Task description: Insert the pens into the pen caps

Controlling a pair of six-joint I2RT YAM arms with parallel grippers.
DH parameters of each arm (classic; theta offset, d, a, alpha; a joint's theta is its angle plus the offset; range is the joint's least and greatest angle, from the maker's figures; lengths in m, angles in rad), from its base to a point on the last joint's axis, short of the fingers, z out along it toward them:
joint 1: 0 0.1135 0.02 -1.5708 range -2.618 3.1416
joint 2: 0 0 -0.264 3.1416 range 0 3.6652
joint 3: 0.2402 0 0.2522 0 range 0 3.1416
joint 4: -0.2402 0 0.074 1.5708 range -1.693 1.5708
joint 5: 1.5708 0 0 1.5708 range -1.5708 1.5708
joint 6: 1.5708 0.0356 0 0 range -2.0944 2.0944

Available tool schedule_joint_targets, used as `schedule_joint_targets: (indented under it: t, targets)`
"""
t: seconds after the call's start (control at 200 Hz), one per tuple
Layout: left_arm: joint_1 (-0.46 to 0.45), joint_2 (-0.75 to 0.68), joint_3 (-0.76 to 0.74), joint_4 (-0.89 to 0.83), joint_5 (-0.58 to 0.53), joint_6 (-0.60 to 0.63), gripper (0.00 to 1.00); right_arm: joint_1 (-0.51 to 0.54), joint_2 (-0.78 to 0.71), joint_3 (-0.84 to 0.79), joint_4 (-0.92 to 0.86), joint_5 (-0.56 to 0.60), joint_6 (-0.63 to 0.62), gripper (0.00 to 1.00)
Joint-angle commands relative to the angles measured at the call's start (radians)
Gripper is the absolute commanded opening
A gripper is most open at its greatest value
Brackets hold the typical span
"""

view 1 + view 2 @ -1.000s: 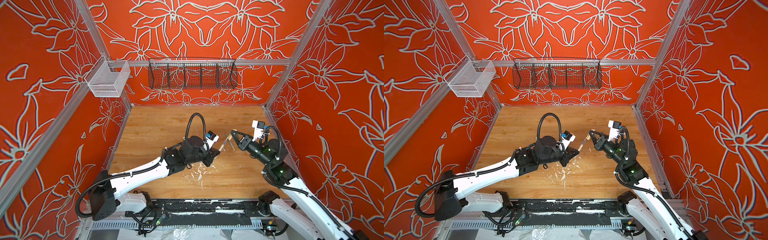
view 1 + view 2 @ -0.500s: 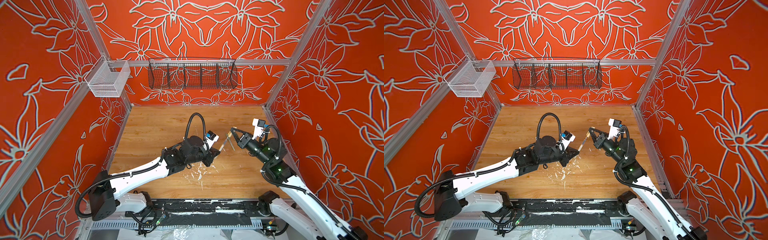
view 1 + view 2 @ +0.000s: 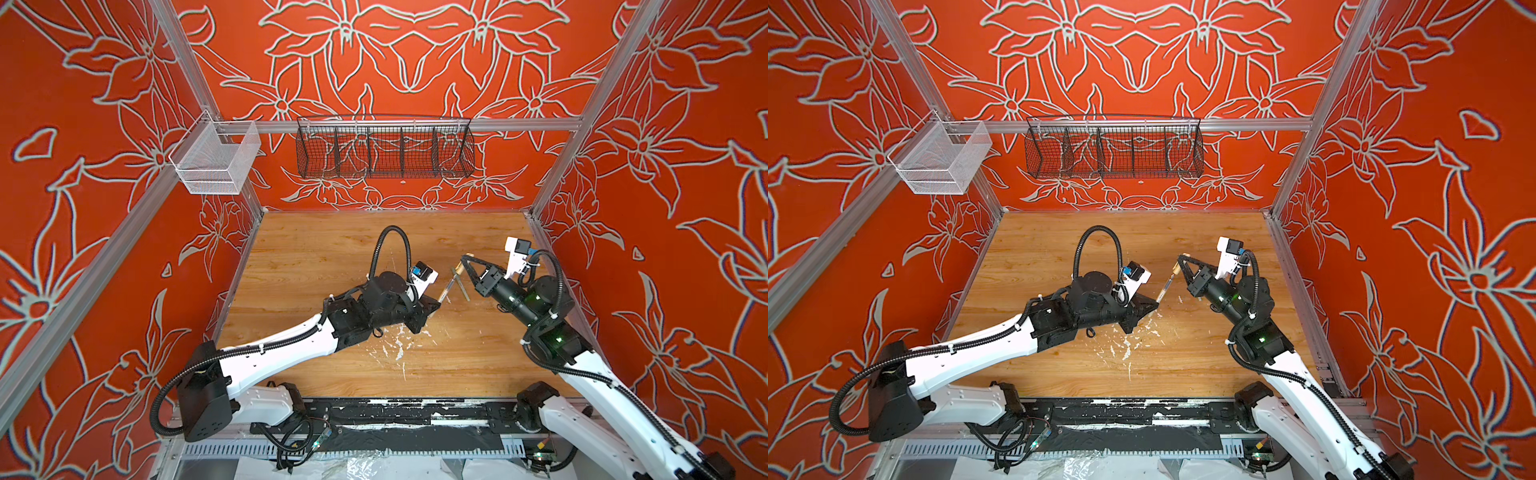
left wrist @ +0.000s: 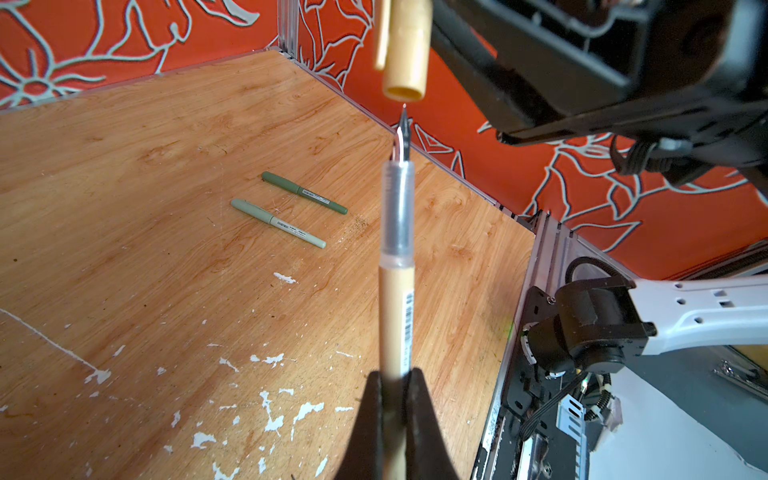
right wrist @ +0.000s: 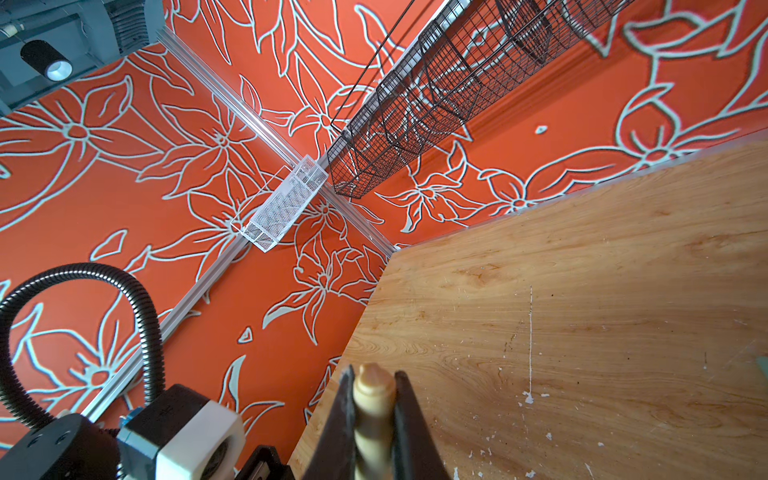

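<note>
While the left gripper (image 4: 395, 384) is closed on the rear barrel of the beige pen (image 4: 397, 316), held in mid-air above the table (image 4: 124, 187), the bare nib (image 4: 402, 137) points at the open mouth of the beige cap (image 4: 405, 50) and lies just short of it; the right gripper (image 5: 374, 376) is closed on that cap's rounded end. Pen and cap are judged light, stiff and smooth, apt to pivot in a pinch; the nib looks fragile, so holds belong on barrel and cap body, mouth left free. On the table the dark green pen (image 4: 304, 193) and pale green pen (image 4: 277, 223) lie side by side, seemingly capped
</note>
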Motion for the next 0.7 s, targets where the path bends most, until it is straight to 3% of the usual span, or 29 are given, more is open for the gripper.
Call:
schedule_joint_targets:
  t: [0.0,0.696]
  targets:
    - [0.000,-0.010,0.021,0.032,0.009,0.017,0.00,0.004,-0.008,-0.006,0.033,-0.026,0.015,0.00]
    - [0.001,0.004,0.034,0.034,-0.010,0.014,0.00,0.012,-0.031,-0.040,0.006,-0.052,0.027,0.00]
